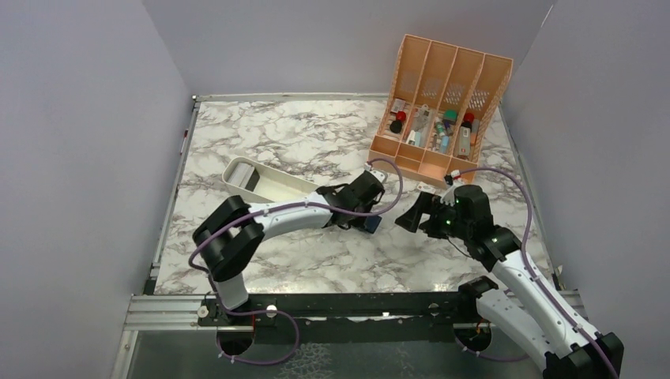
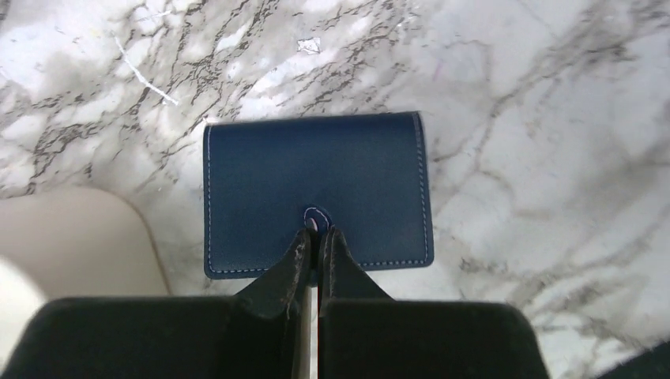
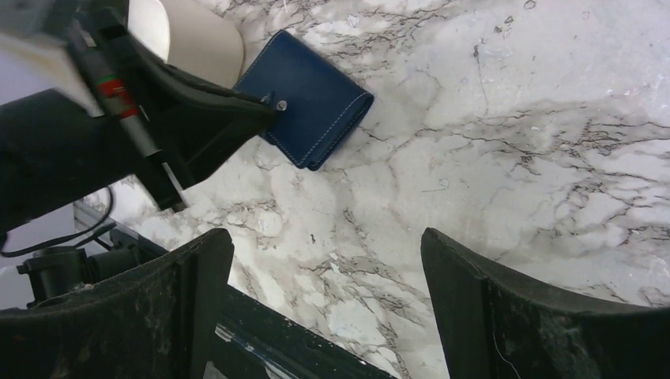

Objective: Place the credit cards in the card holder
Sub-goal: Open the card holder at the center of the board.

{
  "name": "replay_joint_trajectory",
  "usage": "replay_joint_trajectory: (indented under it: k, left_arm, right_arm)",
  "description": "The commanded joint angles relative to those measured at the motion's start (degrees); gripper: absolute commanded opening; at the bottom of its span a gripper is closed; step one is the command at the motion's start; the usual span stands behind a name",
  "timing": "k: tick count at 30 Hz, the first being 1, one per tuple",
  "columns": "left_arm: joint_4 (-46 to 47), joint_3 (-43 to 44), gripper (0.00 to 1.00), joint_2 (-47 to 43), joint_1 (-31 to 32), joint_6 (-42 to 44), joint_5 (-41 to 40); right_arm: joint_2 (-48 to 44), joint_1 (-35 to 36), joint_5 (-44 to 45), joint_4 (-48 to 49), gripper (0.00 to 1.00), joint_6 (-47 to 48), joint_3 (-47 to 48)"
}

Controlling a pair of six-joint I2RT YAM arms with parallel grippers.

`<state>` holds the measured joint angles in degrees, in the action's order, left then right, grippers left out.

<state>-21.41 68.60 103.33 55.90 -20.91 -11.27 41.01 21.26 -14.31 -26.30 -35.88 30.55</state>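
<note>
Left wrist view: left end effector (image 2: 316, 237) pinches the snap tab (image 2: 316, 215) of the card holder (image 2: 316, 170), folded flat on the worktop (image 2: 537, 158); it looks light and floppy, so the tab seems the handle; right end effector (image 3: 324, 300) gapes empty

The left end effector (image 2: 317, 235) pinches the snap tab (image 2: 315, 215) of the closed navy card holder (image 2: 316, 166).

You've got the marble worktop (image 1: 300, 134) carrying a closed navy card holder (image 2: 316, 174): white tray (image 1: 237, 186) just left of it, orange organizer (image 1: 454, 71) far behind.
</note>
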Motion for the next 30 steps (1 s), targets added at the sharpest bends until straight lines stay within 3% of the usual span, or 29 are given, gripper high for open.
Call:
replay_joint_trajectory:
  k: [1,5,12,21,30]
  left_arm:
    - [9.2,-5.4,0.0,-10.6,0.4,2.0,5.3]
    - [15.4,-9.9,0.0,-16.8,0.4,2.5,10.8]
    - [16.9,-10.7,0.0,-20.3,0.3,3.6,18.5]
    - [22.5,-18.6,0.0,-24.9,0.3,6.9,18.6]
    - [26.3,-31.0,0.06,-31.4,0.4,-1.7,16.4]
  right_arm:
    - [0.8,-0.4,-4.8,3.4,0.92,1.6,-0.4]
    - [2.5,-0.3,-6.7,4.3,0.86,2.3,1.1]
    - [6.9,-0.3,-10.1,6.3,0.81,4.4,4.1]
    - [10.7,-0.3,-12.2,12.0,0.73,2.0,0.1]
    - [12.7,-0.3,-12.1,17.2,0.62,-0.7,-2.8]
